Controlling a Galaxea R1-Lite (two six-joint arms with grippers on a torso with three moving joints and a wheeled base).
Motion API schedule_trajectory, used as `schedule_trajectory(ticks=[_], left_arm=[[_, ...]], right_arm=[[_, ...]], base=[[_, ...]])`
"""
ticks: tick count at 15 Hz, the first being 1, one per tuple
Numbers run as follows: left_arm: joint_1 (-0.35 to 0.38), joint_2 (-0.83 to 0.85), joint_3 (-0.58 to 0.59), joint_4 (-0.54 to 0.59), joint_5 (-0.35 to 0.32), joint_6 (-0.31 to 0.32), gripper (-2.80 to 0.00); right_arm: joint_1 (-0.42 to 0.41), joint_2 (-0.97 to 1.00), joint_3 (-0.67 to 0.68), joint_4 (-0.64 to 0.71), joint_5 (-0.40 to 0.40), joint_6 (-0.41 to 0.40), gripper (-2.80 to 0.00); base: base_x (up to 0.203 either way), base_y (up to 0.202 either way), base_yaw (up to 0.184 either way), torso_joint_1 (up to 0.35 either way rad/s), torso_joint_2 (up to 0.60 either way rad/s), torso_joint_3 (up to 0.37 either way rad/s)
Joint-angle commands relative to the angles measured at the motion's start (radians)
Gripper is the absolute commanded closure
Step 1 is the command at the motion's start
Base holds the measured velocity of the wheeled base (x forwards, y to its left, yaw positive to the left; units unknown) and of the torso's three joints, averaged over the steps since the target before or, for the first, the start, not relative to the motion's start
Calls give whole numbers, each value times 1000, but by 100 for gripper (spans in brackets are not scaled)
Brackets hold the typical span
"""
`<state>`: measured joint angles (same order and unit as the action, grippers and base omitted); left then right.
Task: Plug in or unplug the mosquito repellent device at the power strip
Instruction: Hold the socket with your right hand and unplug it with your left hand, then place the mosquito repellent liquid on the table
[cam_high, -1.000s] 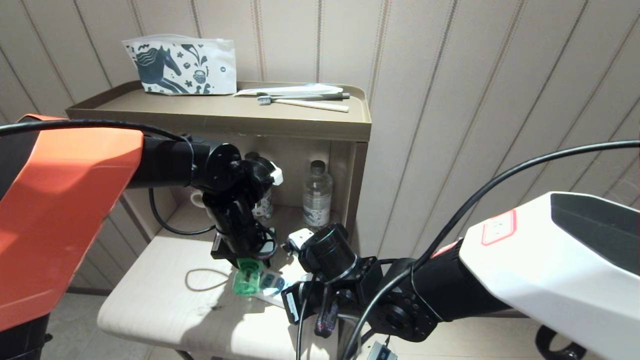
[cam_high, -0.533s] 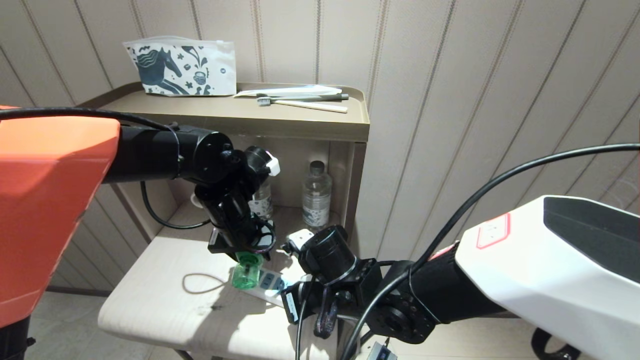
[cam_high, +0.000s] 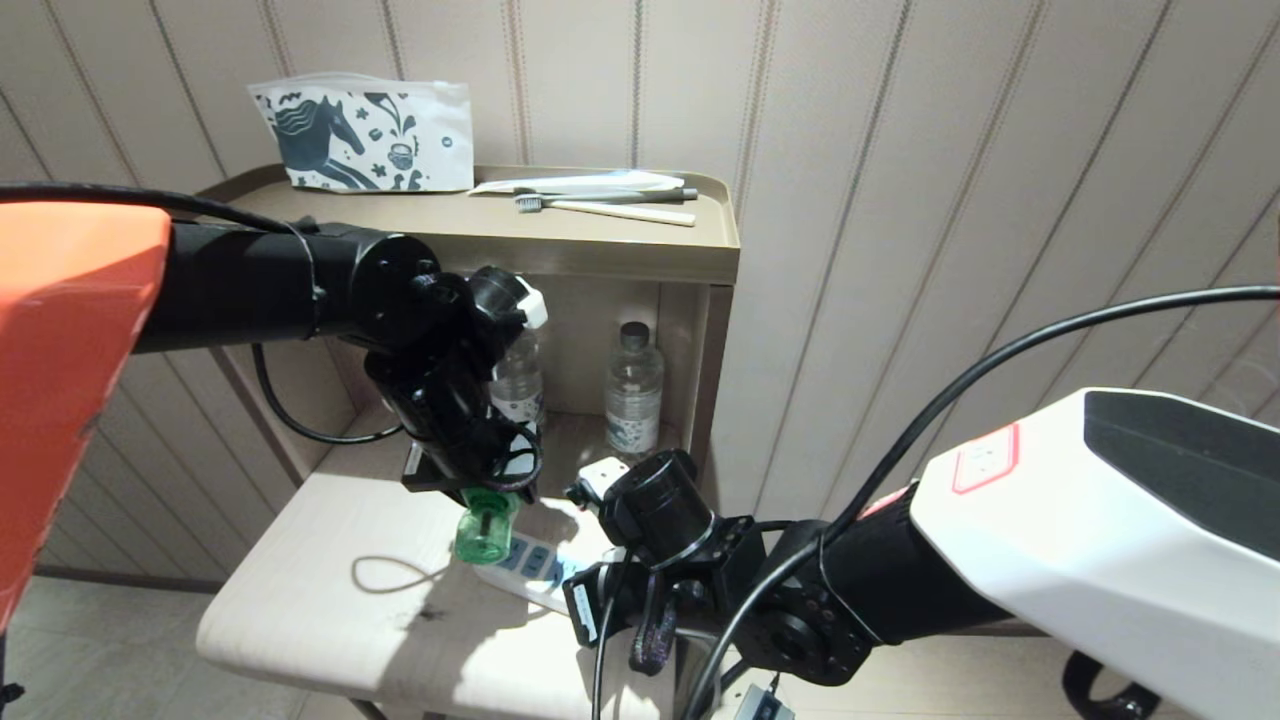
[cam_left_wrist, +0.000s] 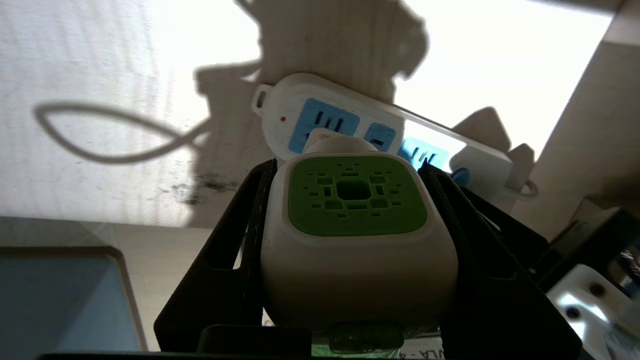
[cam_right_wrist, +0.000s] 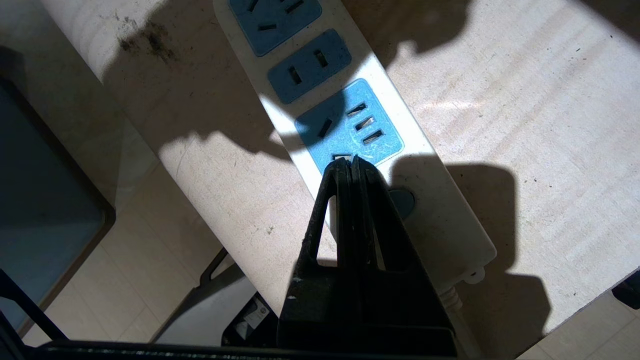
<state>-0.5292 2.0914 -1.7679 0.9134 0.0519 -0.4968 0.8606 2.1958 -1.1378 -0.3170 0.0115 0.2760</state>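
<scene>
A: Left gripper?
B: Clamped on the mosquito repellent device; the power strip lies beyond its fingers.
A: Right gripper?
B: Its wrist view alone shows fingers pressed together, tips over the strip's socket by the blue button.

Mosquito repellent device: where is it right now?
In the head view the mosquito repellent device hangs in the left end effector, just above the left end of the power strip on the pale table.
</scene>
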Motion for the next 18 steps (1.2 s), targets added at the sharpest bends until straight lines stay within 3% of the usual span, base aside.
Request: schedule_trajectory(ticks=[1, 5, 8, 12, 15, 16, 18], left_arm=[[18, -92, 10, 9, 16, -2, 0], [53, -302, 190, 18, 86, -3, 0], [57, -350, 250, 15, 91, -3, 0], [58, -582, 461, -33, 93, 2, 0], [58, -591, 472, -42, 94, 3, 0], [58, -600, 483, -60, 102, 3, 0], [58, -694, 622, -144, 126, 6, 0]], right_arm=[[-1, -25, -6, -5, -1, 1, 0], [-2, -83, -4, -5, -5, -2, 0], [-4, -108, 1, -4, -5, -4, 0], [-9, -196, -2, -4, -5, -9, 0], [-9, -196, -2, -4, -5, -9, 0], [-8, -204, -1, -1, -6, -9, 0], [-7, -315, 11, 6, -9, -9, 0]], base=[[0, 0, 0, 0, 0, 0], [0, 0, 0, 0, 0, 0], [0, 0, 0, 0, 0, 0], [0, 0, 0, 0, 0, 0], [0, 0, 0, 0, 0, 0], [0, 0, 0, 0, 0, 0], [0, 0, 0, 0, 0, 0]])
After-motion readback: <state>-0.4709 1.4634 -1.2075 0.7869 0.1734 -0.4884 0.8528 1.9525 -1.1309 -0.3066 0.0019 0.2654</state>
